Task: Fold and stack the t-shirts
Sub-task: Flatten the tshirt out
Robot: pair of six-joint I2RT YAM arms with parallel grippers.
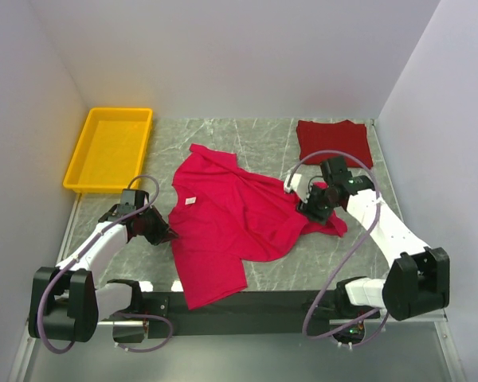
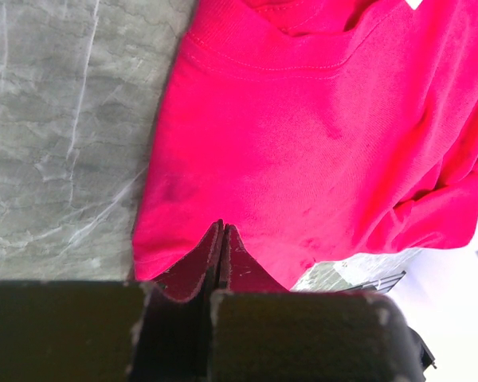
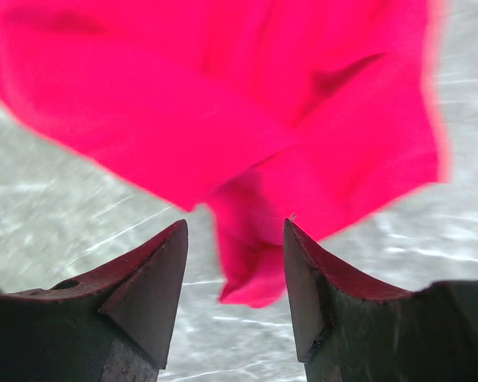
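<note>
Yellow rectangular plastic tray (image 1: 107, 149): far-left of crimson-pink cloth t-shirt (image 1: 223, 227), apart from it. Left gripper (image 2: 221, 232): at pink shirt's left edge, fingers pressed together, tips over cloth; cannot tell if any cloth pinched. Pink shirt: spread crumpled on grey marble tabletop (image 1: 263, 139), small white neck label (image 1: 190, 200) showing. Right gripper (image 3: 235, 231): above pink shirt's bunched hem end, jaws wide apart, cloth fold below tips, not clamped. Dark maroon-red t-shirt (image 1: 332, 142): folded flat beyond pink shirt's right end, separate.

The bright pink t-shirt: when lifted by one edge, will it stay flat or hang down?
Probably hang down: the pink t-shirt lies creased and folded over itself, so it looks floppy. Pushed, it would likely bunch, as at its hem.
</note>
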